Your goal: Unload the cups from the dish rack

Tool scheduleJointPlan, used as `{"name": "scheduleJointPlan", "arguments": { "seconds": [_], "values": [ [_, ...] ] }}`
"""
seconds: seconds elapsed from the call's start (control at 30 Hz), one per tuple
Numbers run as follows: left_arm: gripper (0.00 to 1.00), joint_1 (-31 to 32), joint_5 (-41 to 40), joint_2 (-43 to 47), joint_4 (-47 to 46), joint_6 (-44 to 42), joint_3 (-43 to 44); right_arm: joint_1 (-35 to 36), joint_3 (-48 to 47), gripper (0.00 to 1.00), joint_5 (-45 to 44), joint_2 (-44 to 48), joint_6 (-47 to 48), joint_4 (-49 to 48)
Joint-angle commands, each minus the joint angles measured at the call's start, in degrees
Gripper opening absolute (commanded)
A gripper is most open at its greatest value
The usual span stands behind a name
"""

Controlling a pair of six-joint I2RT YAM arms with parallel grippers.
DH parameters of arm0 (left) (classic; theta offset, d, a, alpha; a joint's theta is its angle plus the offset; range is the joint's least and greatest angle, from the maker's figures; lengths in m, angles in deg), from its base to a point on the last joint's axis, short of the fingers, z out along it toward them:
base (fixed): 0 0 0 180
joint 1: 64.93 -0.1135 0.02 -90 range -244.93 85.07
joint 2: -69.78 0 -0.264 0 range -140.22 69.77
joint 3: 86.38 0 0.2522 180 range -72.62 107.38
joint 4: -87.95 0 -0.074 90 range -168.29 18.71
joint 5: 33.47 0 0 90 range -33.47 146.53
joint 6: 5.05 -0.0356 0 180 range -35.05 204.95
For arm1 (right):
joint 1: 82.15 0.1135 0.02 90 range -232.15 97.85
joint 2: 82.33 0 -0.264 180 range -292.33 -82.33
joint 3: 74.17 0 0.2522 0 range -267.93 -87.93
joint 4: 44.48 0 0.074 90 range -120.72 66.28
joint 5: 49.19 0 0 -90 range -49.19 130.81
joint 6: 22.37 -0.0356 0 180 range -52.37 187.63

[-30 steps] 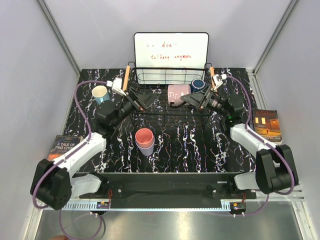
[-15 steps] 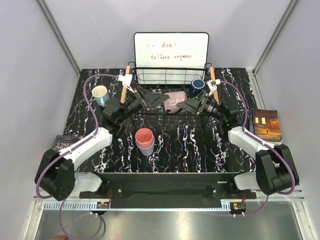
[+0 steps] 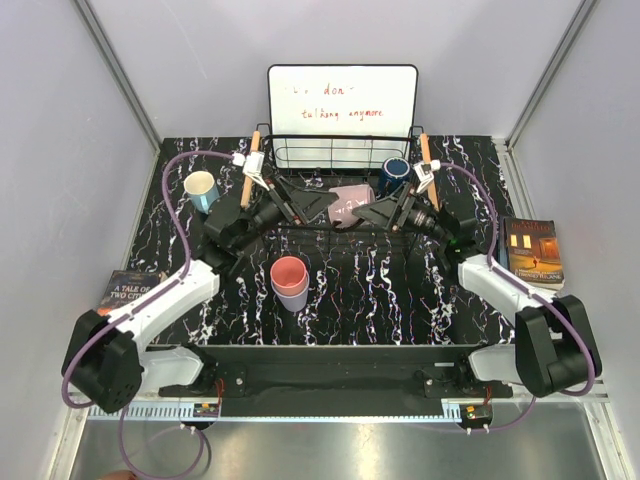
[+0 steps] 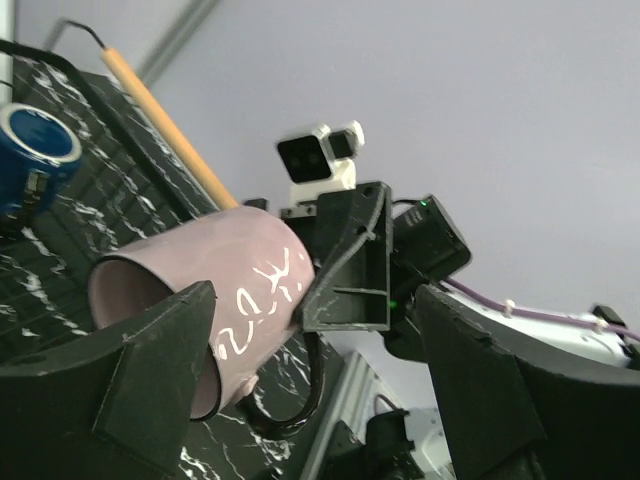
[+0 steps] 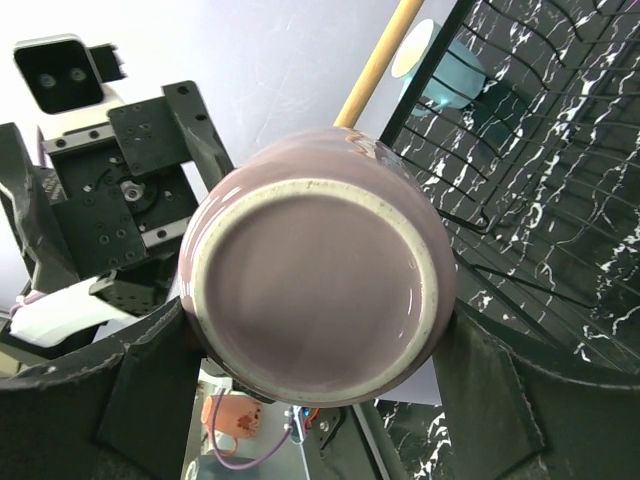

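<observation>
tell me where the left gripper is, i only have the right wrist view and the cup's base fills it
observer: the left gripper is at the mouth end of the mauve cup, jaws open, one finger across the rim and the other clear of it
operator: how does the cup sit
observer: from above it lies on its side over the middle of the dish rack, mouth toward the left gripper
operator: anything else in there
observer: one dark navy cup, in the rack's far right corner by the right handle
</observation>
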Motion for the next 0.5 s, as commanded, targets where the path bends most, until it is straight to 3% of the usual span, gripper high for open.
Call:
{"name": "scheduleJointPlan", "arguments": {
  "seconds": [0.0,0.47],
  "values": [
    [0.86,-0.3,-7.6,5.8,5.0,-7.8,2.3,0.6,-3.8,0.0,-1.8,5.2,3.7,-0.9],
    [0.84,0.5,3.1,-0.3,-5.0,1.2,1.2,1.8,-6.4,0.0,-0.4,2.2,1.1,-5.7]
  ]
}}
